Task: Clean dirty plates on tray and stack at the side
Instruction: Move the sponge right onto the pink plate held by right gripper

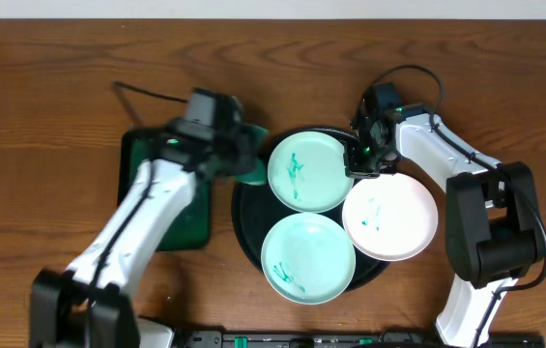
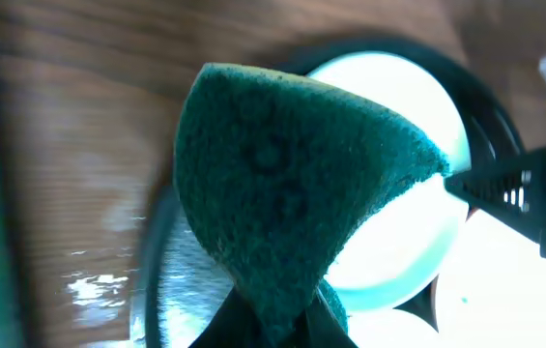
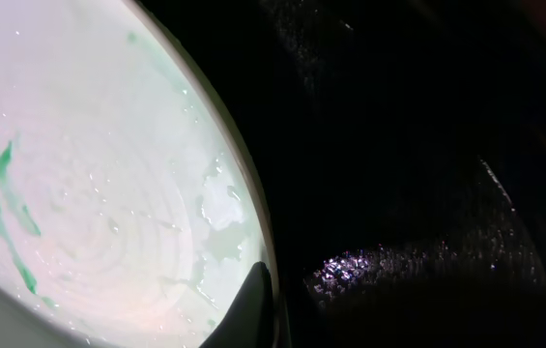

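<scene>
Overhead, the left gripper (image 1: 242,159) has its jaws pinching a green sponge (image 1: 253,175), which fans out ahead of them and, in the left wrist view, hides much of what lies beyond. The upper plate (image 1: 306,172) lies just past the sponge's far edge, on the black tray (image 1: 245,228), and I cannot tell whether sponge and plate touch yet. Across that plate, the right gripper (image 1: 367,155) has its jaws pressed together at the rim; the right wrist view shows one fingertip (image 3: 253,302) lying over the rim, so it looks like a thin pinch that steadies the plate. Teal smears (image 1: 295,174) run down the plate's middle, well ahead of the left jaws and off to one side of the right ones. The step in hand seems to be wiping this plate. To do it well, bring the sponge's flat face down onto the smears, press lightly and sweep from the centre out toward the left jaws' side, away from the right fingertip, so the two grippers do not meet. The pinch should hold firm so the glossy plate cannot skate. A lower plate (image 1: 308,258) and a white plate (image 1: 390,215), both smeared, sit near the right jaws and wait their turn, and nothing is stacked on the bare table (image 1: 60,77).
</scene>
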{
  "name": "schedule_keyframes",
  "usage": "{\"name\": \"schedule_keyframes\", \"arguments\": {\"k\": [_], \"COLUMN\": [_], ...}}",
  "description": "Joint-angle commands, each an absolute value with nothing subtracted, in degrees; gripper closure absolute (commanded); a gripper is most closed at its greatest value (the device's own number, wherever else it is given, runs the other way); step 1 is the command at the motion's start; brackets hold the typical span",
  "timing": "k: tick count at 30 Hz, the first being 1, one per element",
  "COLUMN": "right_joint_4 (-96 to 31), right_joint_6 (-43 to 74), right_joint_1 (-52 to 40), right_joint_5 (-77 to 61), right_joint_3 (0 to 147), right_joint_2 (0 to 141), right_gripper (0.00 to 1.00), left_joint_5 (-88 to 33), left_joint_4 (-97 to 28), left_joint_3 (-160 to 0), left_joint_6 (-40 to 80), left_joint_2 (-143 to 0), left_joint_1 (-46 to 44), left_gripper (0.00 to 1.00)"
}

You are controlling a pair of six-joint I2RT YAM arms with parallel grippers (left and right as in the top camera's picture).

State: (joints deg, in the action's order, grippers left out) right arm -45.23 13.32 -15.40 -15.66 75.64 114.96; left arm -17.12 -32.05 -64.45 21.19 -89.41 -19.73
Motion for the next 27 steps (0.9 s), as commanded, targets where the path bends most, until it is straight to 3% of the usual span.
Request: {"name": "schedule_keyframes", "arguments": {"k": [1, 13, 27], "right_joint_4": [-45.50, -43.20, -42.87], "right_joint_6": [11.68, 14.59, 15.42], "right_joint_1": [-17.50, -22.61, -22.06], "right_joint_5": [-16.58, -16.62, -16.56], "right_joint_3": [75.37, 75.37, 75.37], "right_joint_2": [116.09, 116.09, 116.09], "right_gripper": [0.99, 0.99, 0.99], "left_joint_5": [-18.72, -29.47, -27.92], "left_joint_4": [-30.09, -20.12, -20.88], "left_joint_3": [-67.70, -68.16, -68.16], "left_joint_6": [24.32, 29.45, 30.09], "left_joint_2": [-91.94, -101.54, -110.04], "left_joint_1": [-22.65, -26.85, -28.36], "left_gripper": [0.93, 0.93, 0.93]}}
